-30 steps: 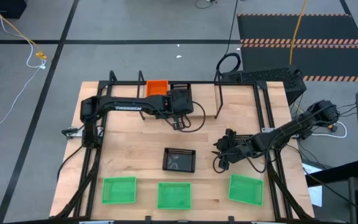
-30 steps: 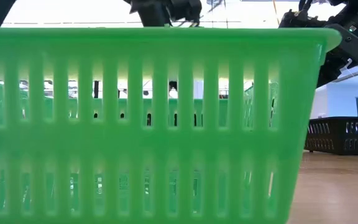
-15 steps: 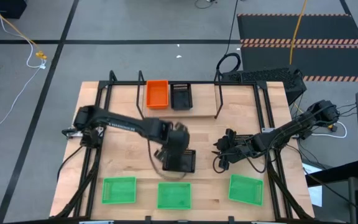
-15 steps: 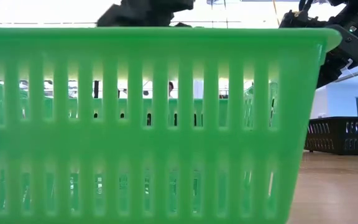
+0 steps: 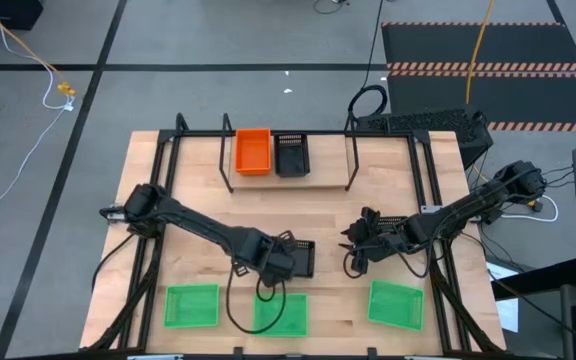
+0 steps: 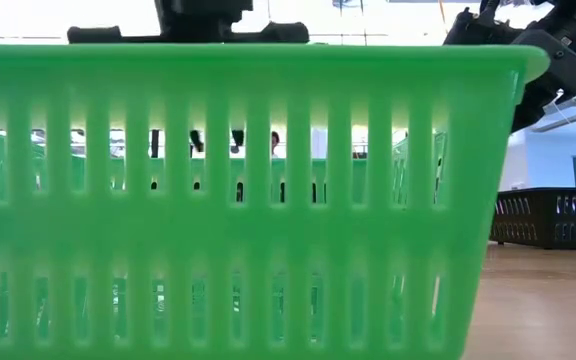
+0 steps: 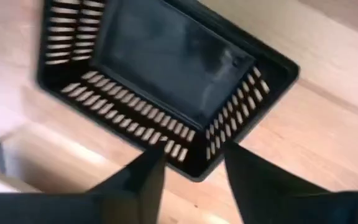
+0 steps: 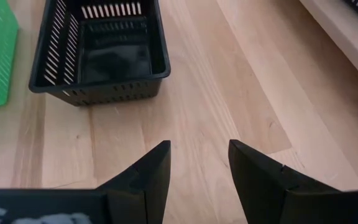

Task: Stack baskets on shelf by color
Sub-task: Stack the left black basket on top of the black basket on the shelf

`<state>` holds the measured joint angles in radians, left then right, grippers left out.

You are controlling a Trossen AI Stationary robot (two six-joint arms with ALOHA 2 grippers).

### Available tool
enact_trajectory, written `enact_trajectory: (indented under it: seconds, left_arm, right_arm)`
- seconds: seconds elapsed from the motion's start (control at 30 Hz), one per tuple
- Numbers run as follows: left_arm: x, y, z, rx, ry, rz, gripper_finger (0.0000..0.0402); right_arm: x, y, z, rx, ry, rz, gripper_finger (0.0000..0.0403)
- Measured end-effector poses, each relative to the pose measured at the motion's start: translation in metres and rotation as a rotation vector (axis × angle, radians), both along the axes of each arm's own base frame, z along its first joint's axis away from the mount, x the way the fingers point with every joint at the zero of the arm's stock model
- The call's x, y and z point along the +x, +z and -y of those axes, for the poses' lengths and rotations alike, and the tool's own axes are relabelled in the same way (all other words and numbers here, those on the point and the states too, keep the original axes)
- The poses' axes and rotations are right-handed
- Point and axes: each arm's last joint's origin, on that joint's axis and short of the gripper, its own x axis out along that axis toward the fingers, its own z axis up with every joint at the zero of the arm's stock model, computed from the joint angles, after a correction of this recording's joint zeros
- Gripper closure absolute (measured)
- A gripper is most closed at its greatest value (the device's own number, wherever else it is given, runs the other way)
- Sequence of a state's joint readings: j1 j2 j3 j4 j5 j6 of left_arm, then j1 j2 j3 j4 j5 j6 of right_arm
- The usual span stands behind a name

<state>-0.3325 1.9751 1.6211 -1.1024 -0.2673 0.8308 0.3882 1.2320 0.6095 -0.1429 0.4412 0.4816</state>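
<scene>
A loose black basket [image 5: 300, 258] rests on its bottom mid-table; it also shows in the left wrist view [image 7: 166, 68] and the right wrist view [image 8: 98, 50]. My left gripper [image 5: 268, 266] is open just above the basket's left rim, fingers [image 7: 138, 183] on either side of a corner of it, not plainly touching. My right gripper [image 5: 354, 250] is open and empty to the basket's right. An orange basket [image 5: 253, 150] and a black basket [image 5: 290, 155] sit side by side on the shelf [image 5: 349, 160]. Three green baskets [image 5: 191, 305] [image 5: 280, 314] [image 5: 396, 303] stand in a row along the near edge.
The middle green basket [image 6: 238, 200] fills the low view, right in front of my left gripper. The black frame [image 5: 430, 200] edges the table on both sides. Bare wood lies between the shelf and the loose black basket, and on the shelf's right part [image 5: 328, 165].
My left gripper has swung from the black basket on the shelf toward the table's near edge and come down at the loose black basket's left side. The shelf's black basket stays where it was. My right arm has kept still.
</scene>
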Motion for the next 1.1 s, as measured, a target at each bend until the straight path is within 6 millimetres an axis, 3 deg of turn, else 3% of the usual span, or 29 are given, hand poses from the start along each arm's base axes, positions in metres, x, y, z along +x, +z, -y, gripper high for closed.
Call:
enact_trajectory:
  seconds: [0.2, 0.4, 0.63, 0.93, 1.0, 1.1]
  left_arm:
    - [-0.005, -0.020, -0.005, 0.087, -0.110, -0.198, 0.0159]
    - [0.003, -0.038, -0.001, 0.111, -0.190, -0.213, 0.0156]
    - [0.009, -0.042, 0.001, 0.103, -0.221, -0.182, 0.0227]
    - [0.015, -0.043, -0.006, -0.075, 0.090, -0.113, 0.0375]
    - [0.015, -0.042, -0.007, -0.079, 0.111, -0.108, 0.0389]
    - [0.014, -0.039, -0.007, -0.088, 0.118, -0.105, 0.0379]
  right_arm:
    - [0.000, 0.000, 0.000, -0.004, 0.003, -0.003, 0.0248]
    - [0.000, 0.000, 0.000, -0.007, 0.005, -0.006, 0.0248]
    - [0.000, 0.000, 0.000, -0.013, 0.011, -0.007, 0.0248]
    - [0.000, 0.000, 0.000, -0.015, 0.013, -0.006, 0.0248]
    - [0.000, 0.000, 0.000, -0.015, 0.013, -0.006, 0.0248]
    - [0.000, 0.000, 0.000, -0.019, 0.015, -0.006, 0.0248]
